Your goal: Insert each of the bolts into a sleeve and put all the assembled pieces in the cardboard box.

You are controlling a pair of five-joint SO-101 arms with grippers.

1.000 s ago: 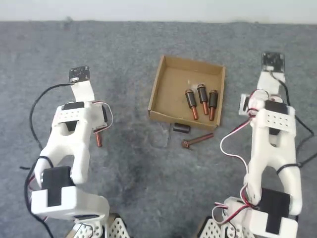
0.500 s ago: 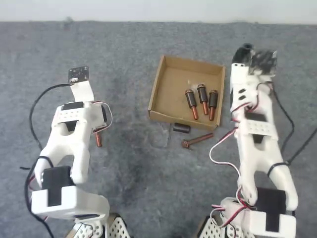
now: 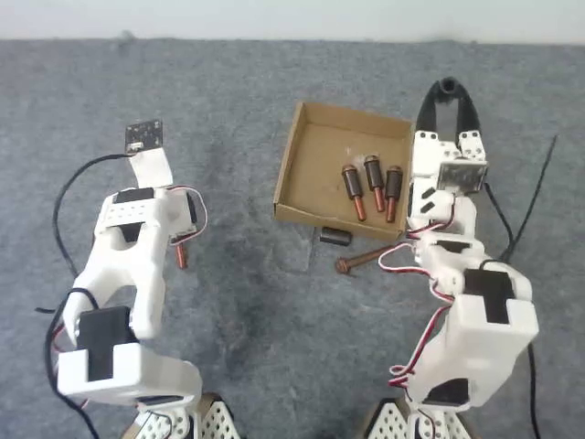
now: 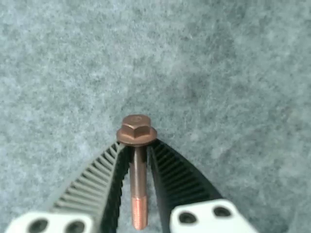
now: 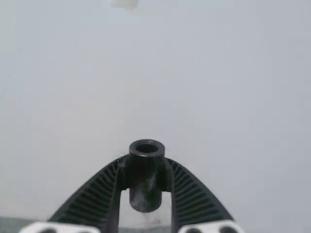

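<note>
My left gripper (image 4: 137,145) is shut on a copper bolt (image 4: 138,174), its hex head (image 4: 136,130) just past the fingertips and low over the grey carpet. In the high view that bolt (image 3: 181,253) pokes out beside the left arm. My right gripper (image 5: 146,162) is shut on a black sleeve (image 5: 146,179) with its open bore facing up. From above, the right gripper (image 3: 446,91) is raised beyond the far right corner of the cardboard box (image 3: 291,155). Three assembled pieces (image 3: 373,187) lie in the box.
A loose black sleeve (image 3: 335,237) and a loose copper bolt (image 3: 364,260) lie on the carpet just in front of the box's near wall. Red and white cables hang by the right arm. Open carpet stretches between the two arms.
The right arm has swung up and toward the box, so its gripper with the sleeve now points at the far wall. The left arm and its bolt have stayed put.
</note>
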